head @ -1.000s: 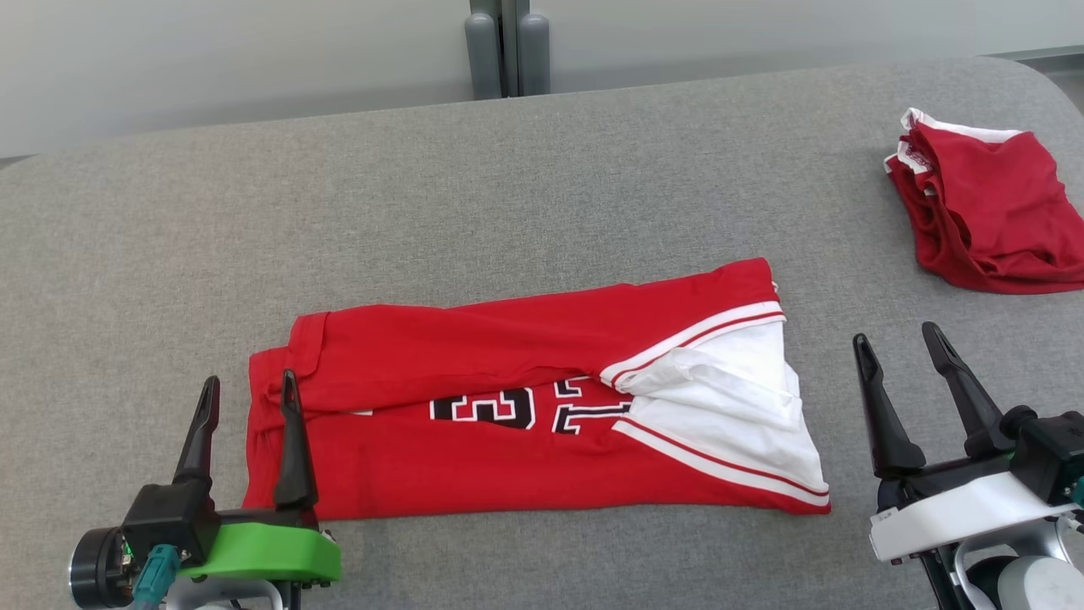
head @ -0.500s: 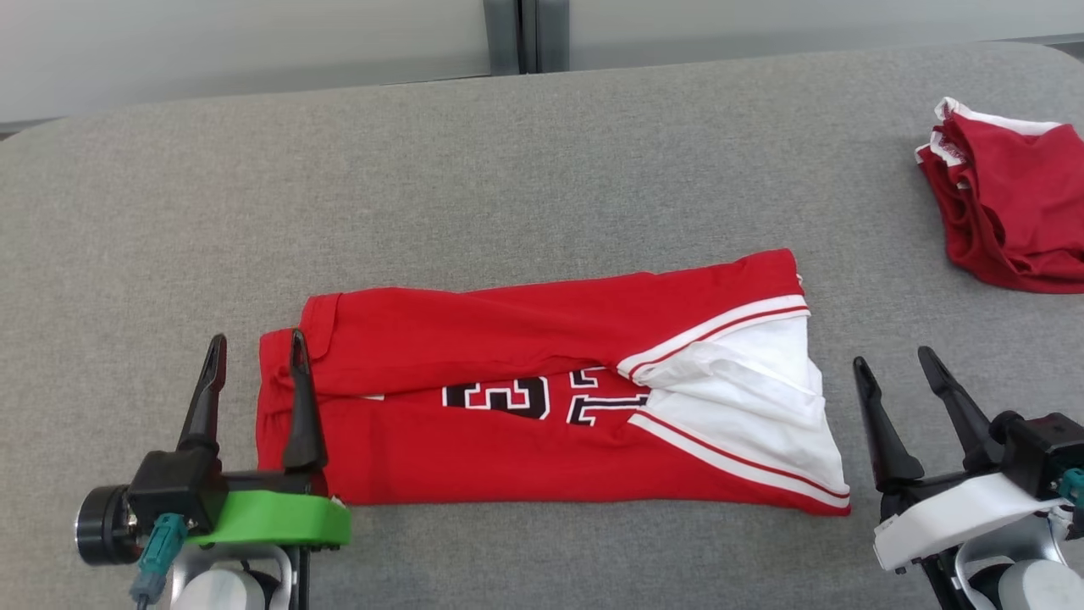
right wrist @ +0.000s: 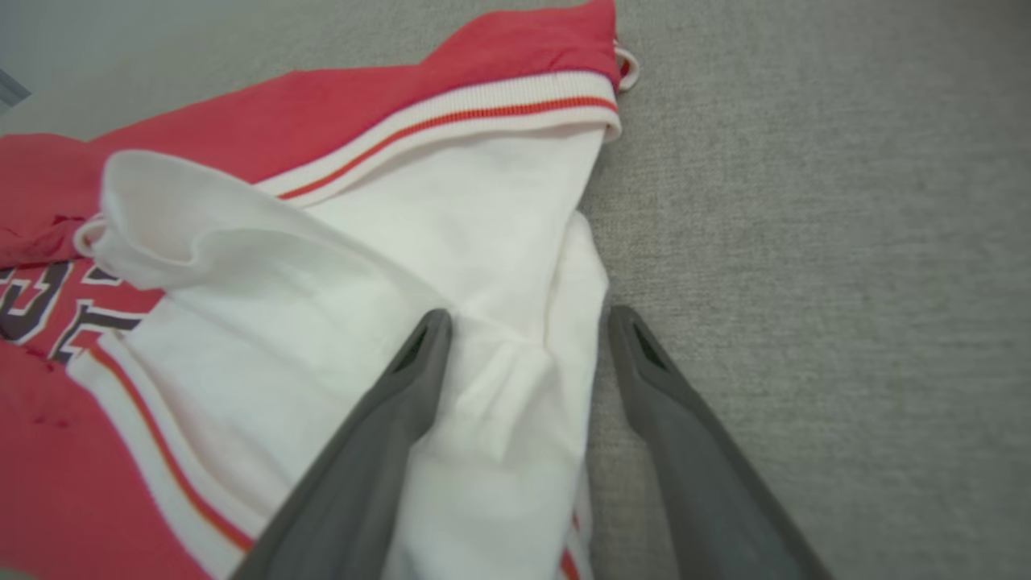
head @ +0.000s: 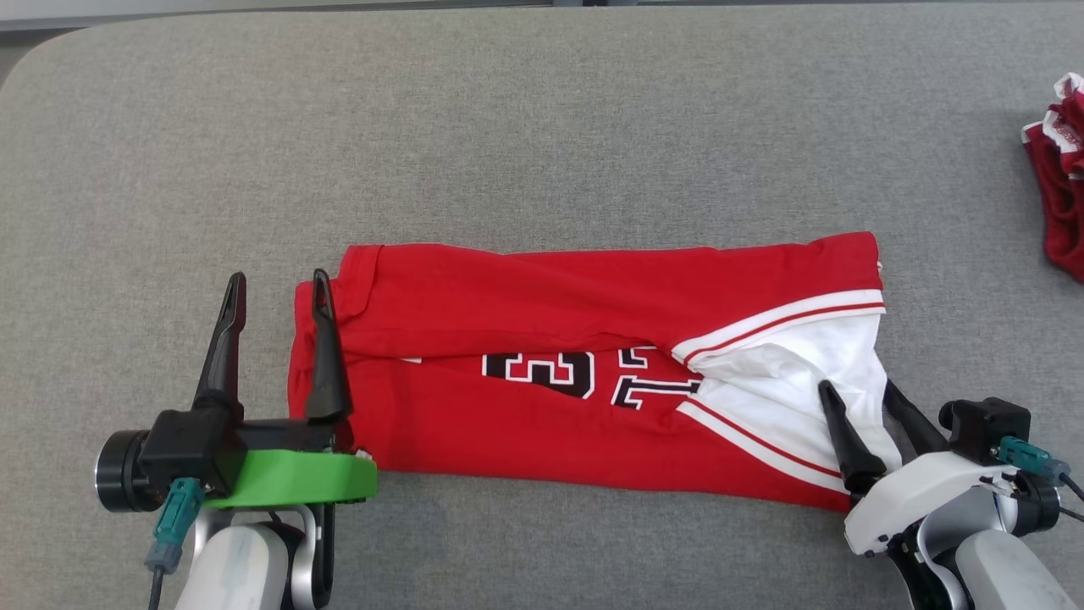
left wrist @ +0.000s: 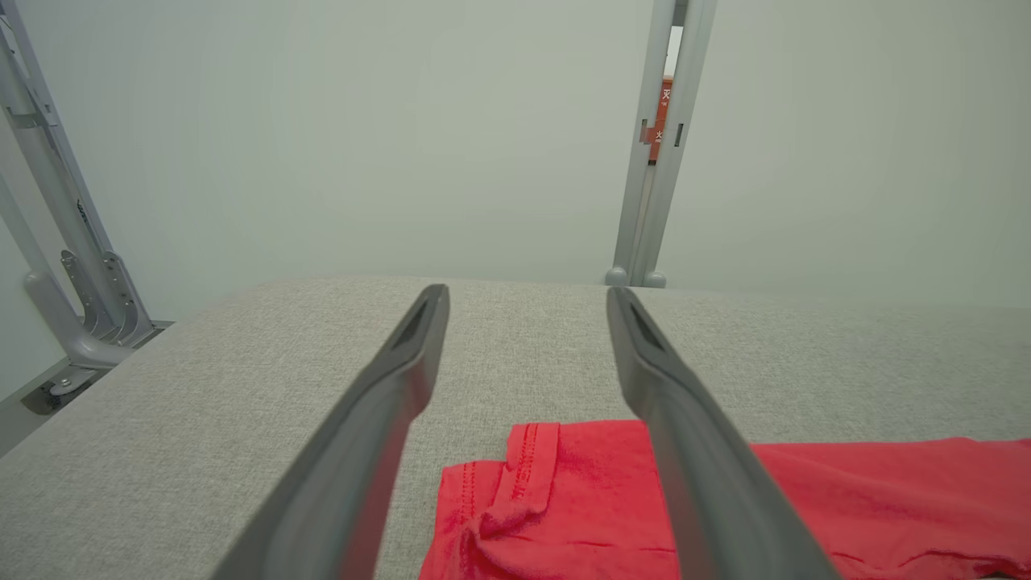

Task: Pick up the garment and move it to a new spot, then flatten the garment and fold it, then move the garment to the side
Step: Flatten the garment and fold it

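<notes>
Red-and-white folded jersey (head: 525, 424) flat on grey fabric counter (head: 542, 127), our left jaws apart at its red end, our right jaws apart astride its white edge

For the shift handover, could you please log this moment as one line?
step: folding | garment: long folded strip on table | left gripper: open, above red end | right gripper: open, astride white end

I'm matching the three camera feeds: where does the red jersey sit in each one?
Head view: jersey centre, lying crosswise.
Left wrist view: jersey, red end, bottom centre to right.
Right wrist view: jersey, white-trimmed end, left and centre.
Shared landmark: grey tabletop.
</notes>
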You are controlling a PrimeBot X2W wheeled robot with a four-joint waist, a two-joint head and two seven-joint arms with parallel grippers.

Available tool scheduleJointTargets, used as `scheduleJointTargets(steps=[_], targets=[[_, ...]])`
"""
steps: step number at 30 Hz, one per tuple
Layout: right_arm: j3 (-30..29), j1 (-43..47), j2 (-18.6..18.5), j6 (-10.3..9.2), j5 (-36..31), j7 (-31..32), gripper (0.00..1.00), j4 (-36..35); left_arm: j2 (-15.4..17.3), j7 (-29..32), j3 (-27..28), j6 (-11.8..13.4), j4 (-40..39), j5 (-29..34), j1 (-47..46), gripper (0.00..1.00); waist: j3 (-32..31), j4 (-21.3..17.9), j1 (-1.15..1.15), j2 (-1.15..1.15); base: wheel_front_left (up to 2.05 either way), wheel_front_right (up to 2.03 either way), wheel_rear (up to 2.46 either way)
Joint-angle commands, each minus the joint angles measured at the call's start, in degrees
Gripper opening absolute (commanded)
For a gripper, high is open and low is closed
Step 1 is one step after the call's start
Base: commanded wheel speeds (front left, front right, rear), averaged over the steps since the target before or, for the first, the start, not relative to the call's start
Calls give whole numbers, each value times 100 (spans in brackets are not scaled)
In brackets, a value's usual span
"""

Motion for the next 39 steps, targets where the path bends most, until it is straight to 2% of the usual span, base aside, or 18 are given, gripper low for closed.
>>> scheduleJointTargets(steps=[1, 2, 3, 4, 14, 22, 25, 28, 32, 39], targets=[[114, -60, -9, -8, 94, 78, 100, 168, -29, -21, 45, -55, 16, 85, -102, 100, 86, 86, 0, 0, 0, 0, 0], [220, -73, -3, -5, 188, 135, 82, 248, -54, -21, 78, -89, 19, 113, -106, 100, 94, 85, 0, 0, 0, 0, 0], [309, -86, -8, -4, 252, 171, 47, 288, -76, -21, 104, -103, 21, 137, -109, 100, 100, 82, 0, 0, 0, 0, 0], [430, -98, -22, -2, 347, 199, 0, 309, -103, -21, 142, -139, 23, 157, -106, 100, 104, 75, 0, 0, 0, 0, 0], [537, 22, -498, -9, 685, -222, 0, -128, -233, -20, 392, -315, 53, 313, 48, 100, 10, -101, 0, 0, 0, 0, 0], [3, 308, -1061, -9, 769, -250, 0, -236, -266, -20, 506, -404, 92, 457, 157, 100, -126, -252, 0, 0, 0, 0, 0], [-207, 355, -1139, -9, 696, -196, 0, -324, -279, -20, 526, -430, 92, 478, 171, 100, -175, -273, 0, 0, 0, 0, 0], [-302, 277, -1086, -9, 546, -97, 0, -615, -298, -20, 533, -445, 90, 495, 196, 100, -218, -289, 0, 0, 0, 0, 0], [-126, 81, -923, -9, 314, 171, 0, -1199, -315, -20, 546, -480, 104, 514, 202, 100, -246, -300, 0, 0, 0, 0, 0], [910, -558, -559, -8, 186, 805, 0, -2100, -351, -20, 544, -546, 105, 530, 102, 100, -211, -207, 0, 0, 0, 0, 0]])
